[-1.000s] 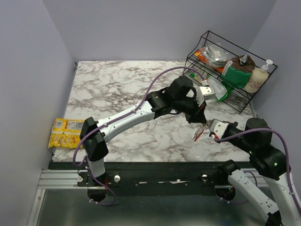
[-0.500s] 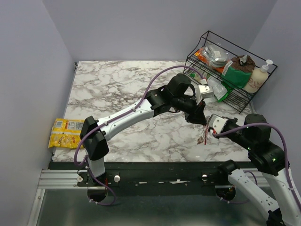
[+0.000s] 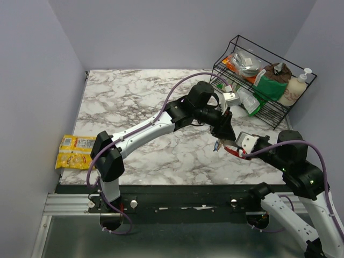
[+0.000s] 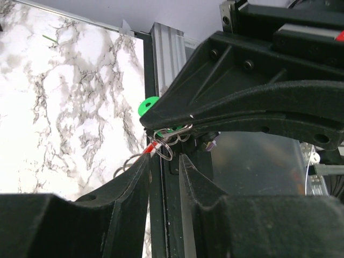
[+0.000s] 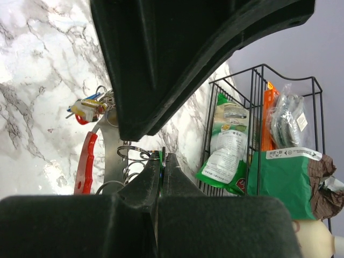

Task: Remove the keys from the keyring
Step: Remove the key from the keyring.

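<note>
My right gripper [image 3: 239, 147] [image 5: 163, 156] is shut on the thin green tag of one of the keys [image 4: 148, 105], held above the marble table's near right part. From it hangs the keyring [image 3: 234, 152] [image 5: 86, 161], part red and part grey metal, threaded with small wire rings [image 4: 166, 146]. More keys [image 3: 216, 144] [image 5: 88, 107], with yellow, blue and red heads, dangle at its far end. My left gripper [image 3: 221, 135] [image 4: 164, 157] stands open just to the left of the right one. One wire ring lies at its tips, and nothing is clamped between its fingers.
A black wire rack [image 3: 271, 115] stands at the back right with food packets and a soap bottle [image 3: 294, 88]. A yellow snack packet [image 3: 75, 151] lies at the table's left edge. A metal rail [image 4: 167, 43] runs along the near edge.
My left gripper has gone from shut to open and drawn back a little. The keyring has swung up, and the bunch of keys now hangs further left. The right gripper stays shut.
</note>
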Robot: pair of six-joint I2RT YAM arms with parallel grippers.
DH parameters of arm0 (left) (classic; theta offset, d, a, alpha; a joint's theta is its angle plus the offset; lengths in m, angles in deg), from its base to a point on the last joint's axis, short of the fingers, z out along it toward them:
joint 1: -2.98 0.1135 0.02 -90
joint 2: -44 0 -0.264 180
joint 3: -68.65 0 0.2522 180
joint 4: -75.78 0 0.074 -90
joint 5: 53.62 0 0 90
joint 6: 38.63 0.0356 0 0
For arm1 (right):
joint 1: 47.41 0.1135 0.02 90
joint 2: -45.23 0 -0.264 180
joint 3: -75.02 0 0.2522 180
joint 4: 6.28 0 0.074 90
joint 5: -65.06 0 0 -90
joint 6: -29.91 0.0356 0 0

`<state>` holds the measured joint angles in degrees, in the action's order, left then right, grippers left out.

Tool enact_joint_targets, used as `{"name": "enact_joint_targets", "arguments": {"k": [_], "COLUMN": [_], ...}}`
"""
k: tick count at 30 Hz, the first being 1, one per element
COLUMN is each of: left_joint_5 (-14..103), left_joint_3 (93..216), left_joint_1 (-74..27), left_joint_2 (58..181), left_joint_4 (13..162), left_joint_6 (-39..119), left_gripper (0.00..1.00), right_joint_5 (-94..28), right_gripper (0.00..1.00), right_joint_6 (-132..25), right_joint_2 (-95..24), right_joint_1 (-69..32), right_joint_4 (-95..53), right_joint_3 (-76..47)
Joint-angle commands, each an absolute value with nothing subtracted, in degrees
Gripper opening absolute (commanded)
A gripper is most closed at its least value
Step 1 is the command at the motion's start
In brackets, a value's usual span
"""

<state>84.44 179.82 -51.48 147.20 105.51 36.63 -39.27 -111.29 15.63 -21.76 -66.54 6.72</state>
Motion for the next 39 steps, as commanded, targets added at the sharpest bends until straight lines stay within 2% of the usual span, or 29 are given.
{"name": "enact_joint_targets", "arguments": {"k": [1, 18, 20, 23, 27, 30, 39], "left_joint_5": [85.78, 92.01, 92.1, 92.46, 93.07, 93.07, 94.04], "left_joint_3": [179.44, 178.3, 178.3, 178.3, 178.39, 178.3, 178.13], "left_joint_1": [-51.34, -52.22, -52.39, -52.48, -52.57, -52.57, -52.57], "left_joint_2": [148.5, 150.52, 150.7, 151.05, 151.23, 151.31, 149.21], "left_joint_4": [103.08, 99.39, 99.3, 99.04, 98.69, 98.51, 99.74], "left_joint_6": [33.88, 30.8, 30.89, 30.8, 30.45, 30.27, 32.91], "left_gripper": [0.37, 0.38, 0.35, 0.26, 0.07, 0.0, 0.0], "right_joint_5": [-40.41, -37.78, -37.95, -38.39, -38.13, -38.04, -35.31], "right_gripper": [0.01, 0.01, 0.01, 0.01, 0.01, 0.01, 0.01], "right_joint_6": [-111.86, -111.77, -111.68, -111.68, -111.77, -111.77, -110.45], "right_joint_2": [16.23, 17.2, 17.37, 17.46, 17.63, 17.81, 18.78], "right_joint_1": [-21.83, -21.83, -21.83, -21.83, -21.83, -21.83, -21.83], "right_joint_4": [-65.4, -62.84, -62.76, -63.02, -63.28, -63.29, -61.18], "right_joint_3": [7.91, 9.58, 9.58, 9.58, 9.5, 9.5, 13.97]}}
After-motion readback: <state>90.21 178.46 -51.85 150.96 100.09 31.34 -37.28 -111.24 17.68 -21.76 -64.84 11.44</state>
